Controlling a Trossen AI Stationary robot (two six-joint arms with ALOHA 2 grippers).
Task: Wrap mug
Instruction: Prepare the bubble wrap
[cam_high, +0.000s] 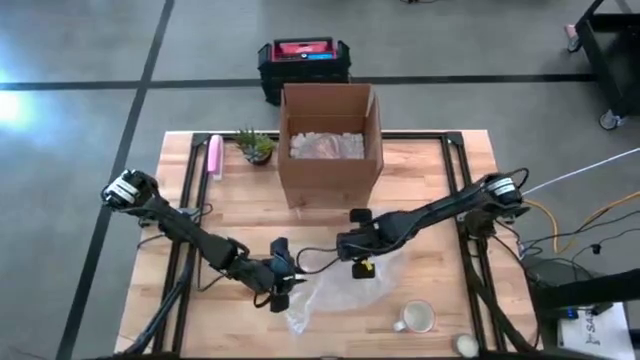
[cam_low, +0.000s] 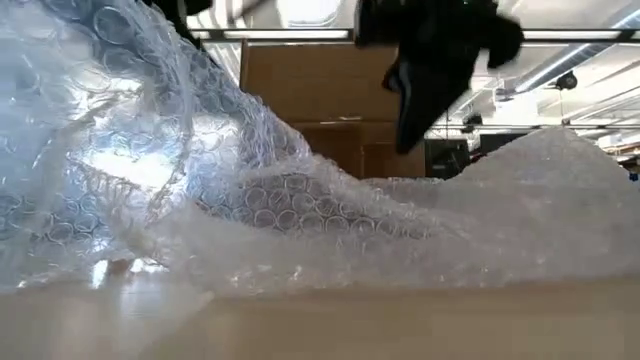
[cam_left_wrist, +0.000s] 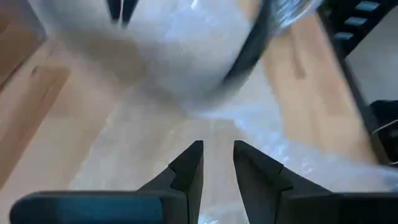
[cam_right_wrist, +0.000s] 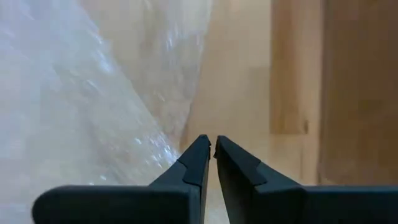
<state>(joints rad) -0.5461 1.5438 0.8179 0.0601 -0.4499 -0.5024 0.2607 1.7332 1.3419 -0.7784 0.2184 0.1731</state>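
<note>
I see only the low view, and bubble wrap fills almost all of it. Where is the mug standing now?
Observer: In the high view the mug stands upright on the table, at the right edge of the bubble wrap, not on its middle.
Operator: Which arm is the dark one hanging above the wrap?
Observer: The right one. The right pincer is over the wrap's edge on the side of the cardboard box.
Operator: Does it hold anything?
Observer: No. In the right wrist view it is shut with nothing between its fingers.
Operator: And the left arm?
Observer: The left pincer is at the wrap's left edge.
</note>
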